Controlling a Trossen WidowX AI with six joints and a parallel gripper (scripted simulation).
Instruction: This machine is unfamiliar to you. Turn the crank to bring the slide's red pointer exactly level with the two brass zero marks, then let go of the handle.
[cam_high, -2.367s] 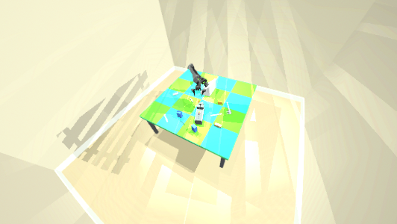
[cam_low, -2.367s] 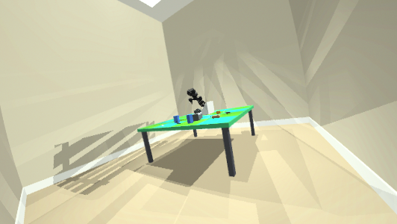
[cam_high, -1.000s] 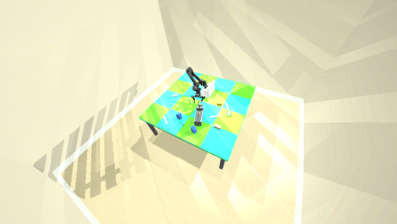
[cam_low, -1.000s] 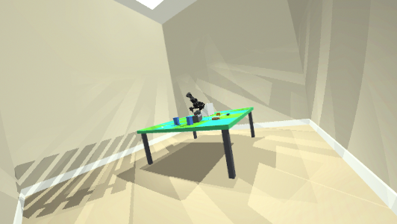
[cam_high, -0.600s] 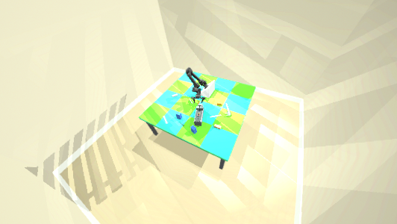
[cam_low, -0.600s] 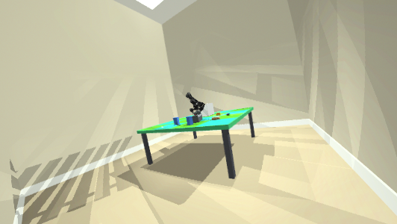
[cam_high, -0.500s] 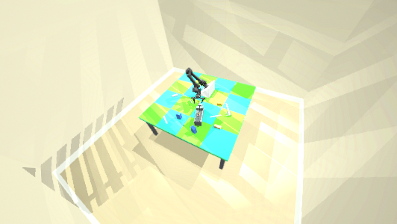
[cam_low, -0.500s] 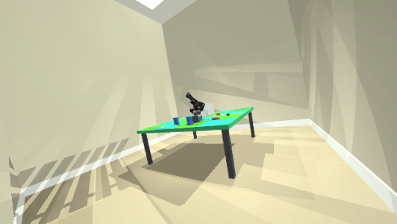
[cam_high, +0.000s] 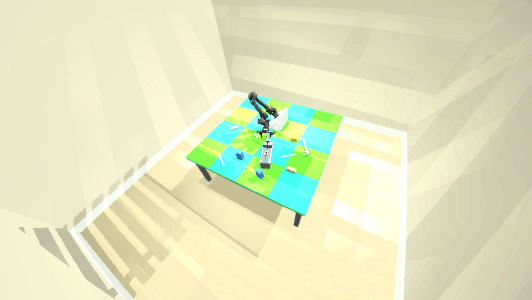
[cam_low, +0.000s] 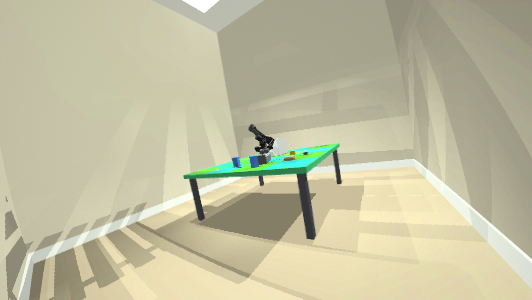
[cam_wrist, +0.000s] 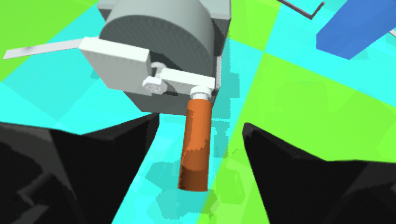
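The machine (cam_high: 266, 158) (cam_low: 264, 159) (cam_wrist: 165, 22) is a long grey body with a rounded housing at its near end. In the wrist view a white crank arm (cam_wrist: 187, 80) carries an orange-brown handle (cam_wrist: 195, 145), which points down the picture. My gripper (cam_high: 267, 134) (cam_wrist: 201, 123) is open, its black fingers one on each side of the handle. A gap shows between the handle and each finger. The slide, red pointer and brass marks are outside the wrist view, and too small to read in the top and exterior views.
Blue blocks (cam_high: 240, 156) (cam_high: 259, 173) (cam_low: 236, 162) (cam_low: 254, 161) stand near the machine; one blue block (cam_wrist: 357, 27) is at the wrist view's upper right. A white panel (cam_high: 280, 120) (cam_low: 281, 146) stands beside the arm. A tan block (cam_high: 291, 169) and thin white pieces lie on the table.
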